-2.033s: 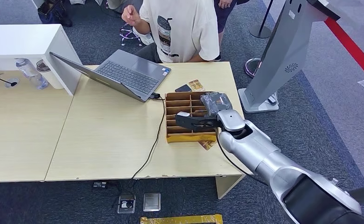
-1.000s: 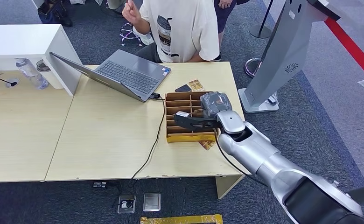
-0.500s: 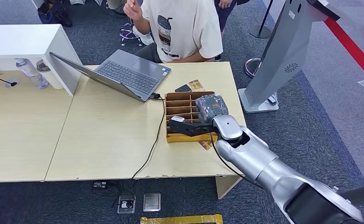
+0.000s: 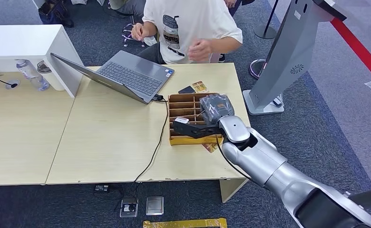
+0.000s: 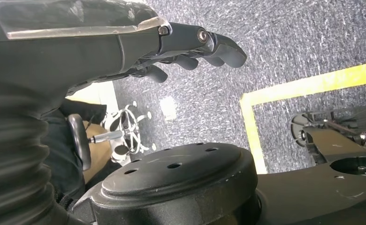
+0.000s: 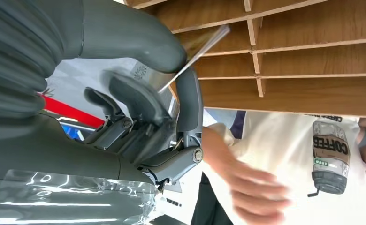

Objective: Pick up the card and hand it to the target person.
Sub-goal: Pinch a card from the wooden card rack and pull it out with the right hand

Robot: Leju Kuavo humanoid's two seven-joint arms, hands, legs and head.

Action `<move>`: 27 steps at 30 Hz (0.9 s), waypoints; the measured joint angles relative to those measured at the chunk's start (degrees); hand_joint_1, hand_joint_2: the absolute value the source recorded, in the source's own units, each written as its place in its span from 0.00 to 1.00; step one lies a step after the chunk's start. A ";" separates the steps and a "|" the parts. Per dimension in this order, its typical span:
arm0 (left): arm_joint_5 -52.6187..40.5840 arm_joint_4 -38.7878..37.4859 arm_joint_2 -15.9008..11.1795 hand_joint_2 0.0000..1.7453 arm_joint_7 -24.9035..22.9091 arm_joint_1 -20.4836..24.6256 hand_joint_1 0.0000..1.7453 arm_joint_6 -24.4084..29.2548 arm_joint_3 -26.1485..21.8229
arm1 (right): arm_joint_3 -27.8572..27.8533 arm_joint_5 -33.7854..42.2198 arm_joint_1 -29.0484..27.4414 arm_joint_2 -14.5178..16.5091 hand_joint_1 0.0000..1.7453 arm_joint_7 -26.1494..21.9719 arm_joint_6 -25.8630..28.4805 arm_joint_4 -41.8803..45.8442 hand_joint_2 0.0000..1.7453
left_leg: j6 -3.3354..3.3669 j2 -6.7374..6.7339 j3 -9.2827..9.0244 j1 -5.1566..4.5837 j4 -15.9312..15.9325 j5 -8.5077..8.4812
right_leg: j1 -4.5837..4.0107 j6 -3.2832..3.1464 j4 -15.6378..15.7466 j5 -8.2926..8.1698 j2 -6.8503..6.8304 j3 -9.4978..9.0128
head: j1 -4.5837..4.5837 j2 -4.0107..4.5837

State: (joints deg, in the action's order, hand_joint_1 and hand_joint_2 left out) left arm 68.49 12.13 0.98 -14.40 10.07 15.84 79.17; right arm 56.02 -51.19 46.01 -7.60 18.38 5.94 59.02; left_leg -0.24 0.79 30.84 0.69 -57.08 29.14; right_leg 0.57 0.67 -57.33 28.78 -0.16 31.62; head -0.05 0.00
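1. My right hand (image 4: 200,127) reaches out over the wooden compartmented tray (image 4: 175,105) on the light wooden counter (image 4: 107,142), my silver arm stretching in from the lower right of the head view.
2. In the right wrist view, my right hand (image 6: 171,93) pinches a thin card (image 6: 195,57), seen edge-on, between the thick grey thumb and a dark finger; the other fingers (image 6: 125,101) are curled just beside it.
3. That card is tilted, with its free end reaching toward the tray's thin wooden dividers (image 6: 254,47); I cannot tell whether it touches them.
4. From the head view, a small pale patch shows at the end of the black bracket beside my right hand, above the tray's near rows.
5. My left hand (image 5: 190,47) hangs above dark grey carpet (image 5: 275,42) with a yellow floor line (image 5: 303,84); its dark fingers (image 5: 218,44) are stretched out with nothing in them.
6. A person in a pale printed T-shirt (image 4: 193,23) sits at the far edge of the counter, one hand (image 4: 200,50) raised in front of the chest, well apart from my right hand.
7. An open grey laptop (image 4: 122,76) stands left of the tray, and a black cable (image 4: 157,142) runs from it across the counter and over the near edge.
8. Two small cards, one dark (image 4: 187,89) and one tan (image 4: 200,86), lie on the counter just beyond the tray's far side.
9. A large grey slanted kiosk stand (image 4: 288,52) rises from the floor to the right of the counter.
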 joint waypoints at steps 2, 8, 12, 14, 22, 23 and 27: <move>0.05 0.00 0.00 1.00 0.05 -0.02 0.00 -0.02 -0.01 | -0.26 -0.16 -0.06 -0.22 1.00 -0.04 -0.02 0.83 1.00 | 0.00 0.00 0.00 0.00 0.00 0.00 | 0.00 0.00 0.00 0.00 0.00 0.00 | -0.01 0.00; 0.34 0.00 -0.01 1.00 0.23 -0.10 0.00 -0.03 -0.02 | -1.11 -0.98 -0.13 -1.34 1.00 0.14 -0.08 4.12 1.00 | 0.00 0.00 0.00 0.00 0.00 0.00 | 0.00 0.00 0.00 0.00 0.00 0.00 | -0.01 -0.01; 0.39 0.00 -0.03 1.00 0.23 -0.11 0.00 0.04 -0.03 | -2.11 -1.55 -0.16 -2.33 1.00 0.68 -0.64 6.90 1.00 | 0.00 0.00 0.00 0.00 0.00 0.00 | 0.00 0.00 0.00 0.00 0.00 0.00 | -0.02 0.00; 0.43 0.00 -0.04 1.00 0.23 -0.11 0.00 0.09 -0.03 | -2.57 -1.85 -0.16 -2.80 1.00 0.91 -0.93 8.28 1.00 | 0.00 0.00 0.00 0.00 0.00 0.00 | 0.00 0.00 0.00 0.00 0.00 0.00 | -0.02 0.00; 0.51 0.00 -0.07 1.00 0.34 -0.11 0.00 0.30 -0.03 | -3.94 -2.19 -0.15 -3.90 1.00 1.01 -1.04 12.71 1.00 | 0.00 0.00 -0.01 0.00 0.00 0.00 | 0.00 0.00 0.00 0.00 0.00 0.00 | 0.02 0.00; 0.51 0.00 -0.07 1.00 0.38 -0.11 0.00 0.30 -0.03 | -4.15 -2.20 -0.15 -3.97 1.00 1.01 -1.02 13.14 1.00 | 0.00 0.00 -0.01 0.00 0.00 0.00 | 0.00 0.00 0.00 0.00 0.00 0.00 | 0.03 -0.01; 0.54 0.00 -0.07 1.00 0.41 -0.12 0.00 0.34 -0.03 | -4.73 -2.21 -0.15 -4.16 1.00 0.98 -0.84 14.49 1.00 | 0.00 0.00 0.00 0.00 0.00 0.00 | 0.00 0.00 0.00 0.00 0.00 0.00 | 0.00 0.00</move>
State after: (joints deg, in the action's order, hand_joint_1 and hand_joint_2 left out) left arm 69.02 12.13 0.92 -13.99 9.94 16.19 79.14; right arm 51.29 -53.40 45.87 -11.76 19.36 5.10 73.51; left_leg -0.24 0.79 30.84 0.69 -57.08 29.14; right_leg 0.57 0.67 -57.33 28.78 -0.16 31.62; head -0.05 0.00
